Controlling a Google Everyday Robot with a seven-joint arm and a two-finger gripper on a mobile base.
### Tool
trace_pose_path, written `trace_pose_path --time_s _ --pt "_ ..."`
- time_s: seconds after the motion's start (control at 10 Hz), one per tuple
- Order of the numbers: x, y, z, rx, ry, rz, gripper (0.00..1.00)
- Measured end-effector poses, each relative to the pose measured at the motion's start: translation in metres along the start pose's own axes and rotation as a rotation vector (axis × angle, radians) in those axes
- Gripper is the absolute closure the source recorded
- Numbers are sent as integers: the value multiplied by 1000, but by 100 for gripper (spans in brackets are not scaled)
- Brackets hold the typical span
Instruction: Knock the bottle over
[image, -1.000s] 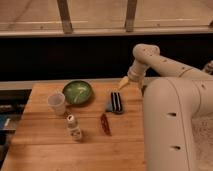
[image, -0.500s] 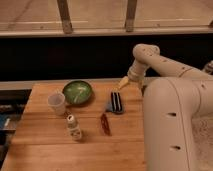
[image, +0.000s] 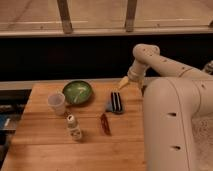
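Note:
The small pale cream bottle with a white cap stands upright on the wooden table, left of centre and just in front of the translucent white cup. My gripper hangs over the table's back right part, near the far edge. It is well to the right of the bottle and behind it, and touches nothing.
A green bowl sits at the back beside the cup. A dark blue and black object lies near the middle, below the gripper. A red packet lies right of the bottle. My white arm body fills the right side.

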Motion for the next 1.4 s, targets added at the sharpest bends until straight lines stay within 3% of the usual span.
trace_pose_path --time_s 0.4,1.0,1.4 --pt "8 13 -4 19 -10 -45 20" --pt "63 94 -7 57 -35 -213 20" --pt "93 155 -1 58 21 -371 20"
